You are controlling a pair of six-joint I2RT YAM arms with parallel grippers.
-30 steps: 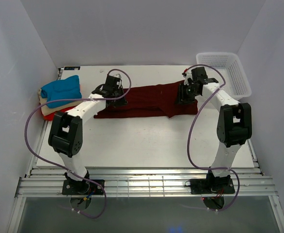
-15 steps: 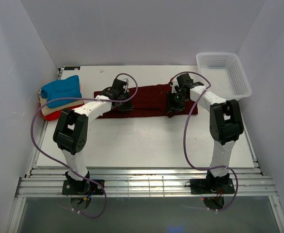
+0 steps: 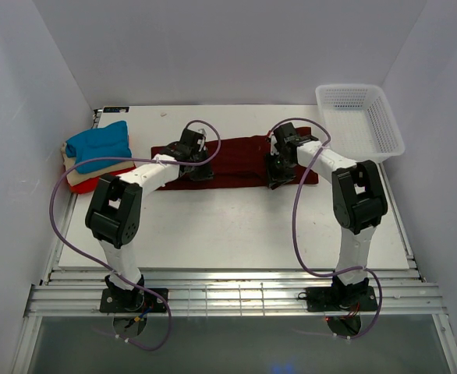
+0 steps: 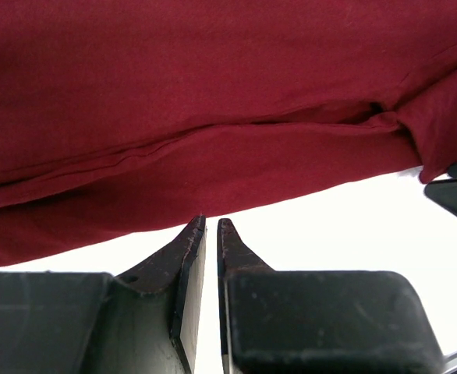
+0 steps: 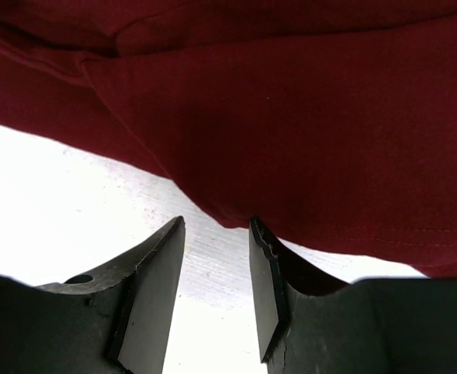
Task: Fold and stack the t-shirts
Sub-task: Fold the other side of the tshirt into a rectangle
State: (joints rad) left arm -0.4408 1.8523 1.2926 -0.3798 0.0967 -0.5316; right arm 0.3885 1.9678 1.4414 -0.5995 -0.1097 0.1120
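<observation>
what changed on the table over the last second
Both grippers, left gripper and right gripper, moved inward along the maroon t-shirt, which was already a narrow strip and hardly changed shape. The folded stack and basket stayed put.

Count on surface (image 3: 236, 226): t-shirts, 4 — maroon (image 3: 236, 160), blue (image 3: 98, 142), beige (image 3: 78, 174), red-orange (image 3: 88, 185). Basket (image 3: 384, 132), 1. Arms, 2.

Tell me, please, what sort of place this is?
Probably a lab test cell: white walls enclose a table bearing only shirts and a basket.
</observation>
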